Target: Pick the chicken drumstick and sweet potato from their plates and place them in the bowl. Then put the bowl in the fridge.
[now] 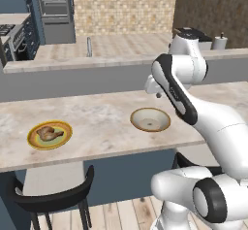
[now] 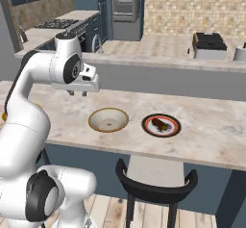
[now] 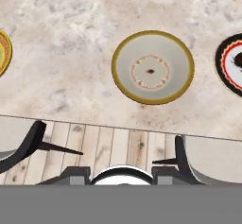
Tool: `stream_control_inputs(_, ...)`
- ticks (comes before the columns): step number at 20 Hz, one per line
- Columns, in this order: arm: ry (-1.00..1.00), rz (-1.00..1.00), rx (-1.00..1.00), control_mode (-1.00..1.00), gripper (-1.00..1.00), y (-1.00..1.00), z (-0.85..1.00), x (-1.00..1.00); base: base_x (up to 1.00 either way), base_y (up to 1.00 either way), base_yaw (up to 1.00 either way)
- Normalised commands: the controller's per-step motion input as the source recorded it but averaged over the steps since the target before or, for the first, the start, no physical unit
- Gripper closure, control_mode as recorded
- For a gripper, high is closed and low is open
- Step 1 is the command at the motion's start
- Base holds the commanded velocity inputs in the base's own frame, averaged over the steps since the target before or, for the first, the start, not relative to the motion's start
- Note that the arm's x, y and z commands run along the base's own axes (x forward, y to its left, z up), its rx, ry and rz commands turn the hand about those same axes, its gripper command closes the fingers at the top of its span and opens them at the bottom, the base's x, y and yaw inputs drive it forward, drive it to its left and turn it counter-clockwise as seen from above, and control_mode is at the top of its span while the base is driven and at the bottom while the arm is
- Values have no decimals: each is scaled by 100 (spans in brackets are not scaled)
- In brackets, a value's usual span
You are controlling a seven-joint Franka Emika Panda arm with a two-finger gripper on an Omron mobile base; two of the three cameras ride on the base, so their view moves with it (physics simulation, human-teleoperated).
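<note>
Stools (image 2: 154, 186) stand nearest, at the tabletop's (image 1: 97, 122) front edge. Bowl (image 1: 150, 119) sits empty mid-tabletop; left of it, well apart, the chicken drumstick (image 1: 49, 133) lies on the yellow-rimmed plate (image 1: 35, 139); right of it, near, the sweet potato (image 2: 161, 124) lies on a red-ringed plate (image 2: 174, 129). Hand (image 2: 77, 93) hangs above the bowl's far side, holding nothing; its fingers are spread wide.

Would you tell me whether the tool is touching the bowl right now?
Apart. The right base view shows the tool hanging above the counter, with bare countertop between it and the bowl.
</note>
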Motion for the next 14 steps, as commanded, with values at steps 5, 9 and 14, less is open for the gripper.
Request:
stream_control_inputs(5, 0, 2, 0, -100, -100, 0, 0, -9, 0, 0, 0)
stream_control_inputs(9, -3, 10, -4, -100, -100, 16, -5, -17, 0, 0, 0)
stream_control_inputs(14, -1, 4, -3, -100, -100, 41, -8, -10, 0, 0, 0)
